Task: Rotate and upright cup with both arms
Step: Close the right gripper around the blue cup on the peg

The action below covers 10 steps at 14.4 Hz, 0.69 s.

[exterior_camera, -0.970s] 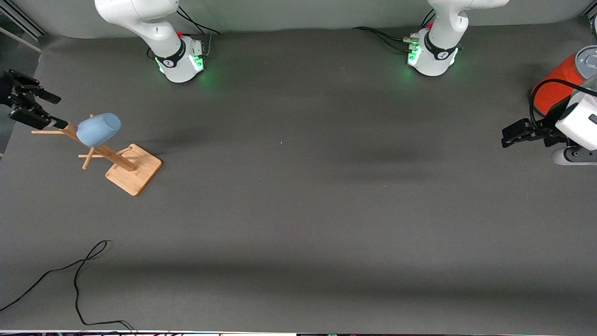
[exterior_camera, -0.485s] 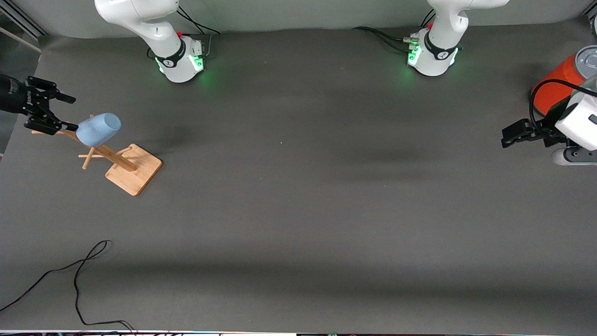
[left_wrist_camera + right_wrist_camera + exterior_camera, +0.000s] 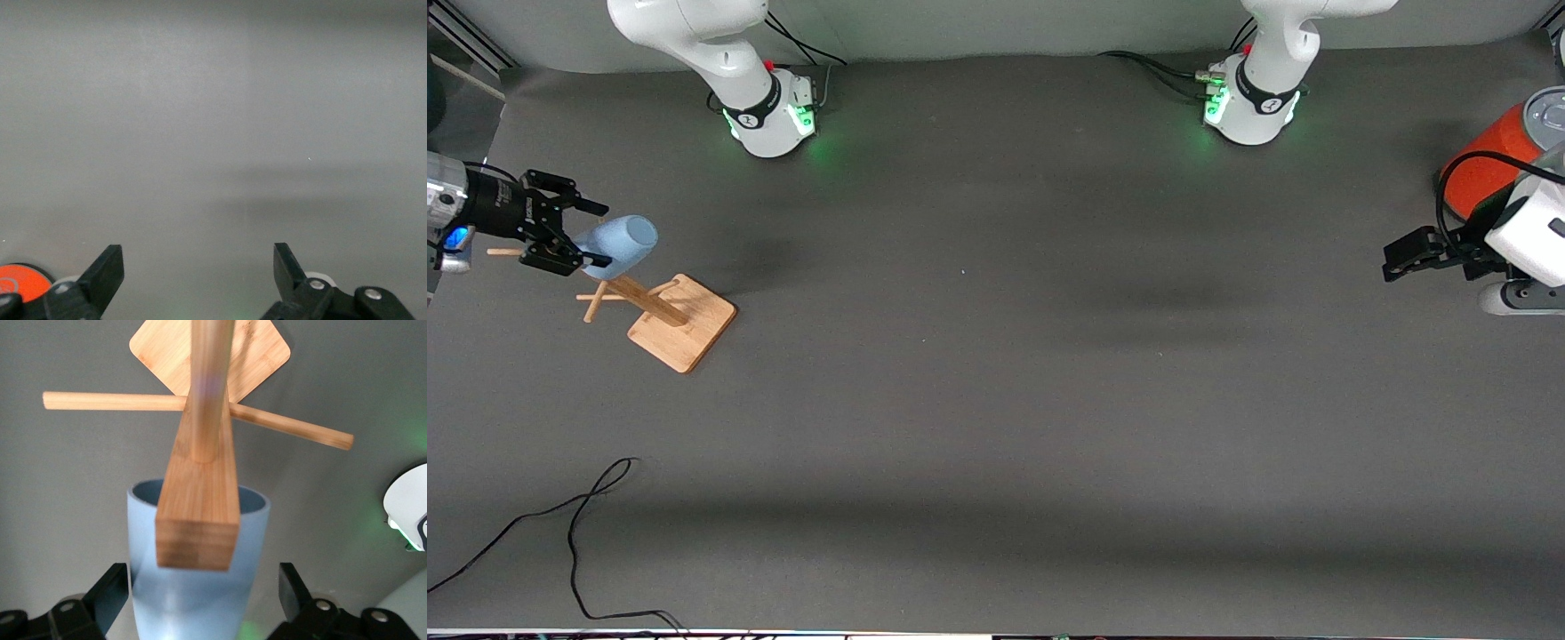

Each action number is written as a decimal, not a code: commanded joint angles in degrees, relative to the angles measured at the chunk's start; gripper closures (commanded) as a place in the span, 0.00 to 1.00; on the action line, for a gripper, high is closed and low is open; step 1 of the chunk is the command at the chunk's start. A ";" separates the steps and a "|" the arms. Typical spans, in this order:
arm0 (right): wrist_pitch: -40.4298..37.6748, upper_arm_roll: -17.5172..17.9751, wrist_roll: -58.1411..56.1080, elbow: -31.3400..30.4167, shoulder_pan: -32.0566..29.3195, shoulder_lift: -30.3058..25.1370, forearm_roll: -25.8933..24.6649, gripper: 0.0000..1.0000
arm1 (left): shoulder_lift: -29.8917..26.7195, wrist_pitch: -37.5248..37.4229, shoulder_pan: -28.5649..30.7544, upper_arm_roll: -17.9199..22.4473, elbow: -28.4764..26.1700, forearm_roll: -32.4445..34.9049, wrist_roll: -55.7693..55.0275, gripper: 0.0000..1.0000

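Cup [image 3: 615, 245] was what you had hanging on the wooden peg rack [image 3: 660, 309] toward the right arm's end of the table: a small light-blue tumbler, lying tilted on a peg near the top of the rack's post, its closed end turned toward the middle of the table. Your right gripper [image 3: 580, 236] sat level with the cup's open end, fingers spread wide, one on each side of the tumbler; in the right wrist view the cup [image 3: 198, 565] lay between the two black fingers [image 3: 105, 595] with gaps on both sides, so nothing was gripped. The rack's square base [image 3: 210, 350] and cross pegs showed past the post in that view. Your left gripper [image 3: 1403, 256] waited at the left arm's end of the table, just beside the orange can [image 3: 1491, 160] with its grey lid, its fingers [image 3: 104, 273] also spread apart and holding nothing. A thin black cable [image 3: 574, 524] lay loose on the grey table [image 3: 996, 400], nearer the front camera than the rack.
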 commanded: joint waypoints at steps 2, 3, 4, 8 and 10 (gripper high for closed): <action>2.04 -0.06 0.52 -0.47 0.38 1.43 1.56 0.00 | 0.57 -0.35 0.20 -0.10 1.14 -0.08 0.54 0.00; 2.13 -0.06 0.52 -0.48 0.38 2.12 1.65 0.00 | 0.57 -0.35 0.20 -0.10 1.14 -0.08 0.54 0.00; 2.13 -0.06 0.43 -0.48 0.38 2.31 2.26 0.01 | 0.57 -0.35 0.20 -0.10 1.14 -0.08 0.54 0.00; 2.04 0.03 0.34 -0.48 0.47 2.31 2.53 0.36 | 0.57 -0.35 0.20 -0.10 1.14 -0.08 0.54 0.00; 1.69 0.11 0.34 -0.13 0.47 2.31 2.70 0.39 | 0.57 -0.35 0.20 -0.10 1.14 -0.08 0.54 0.00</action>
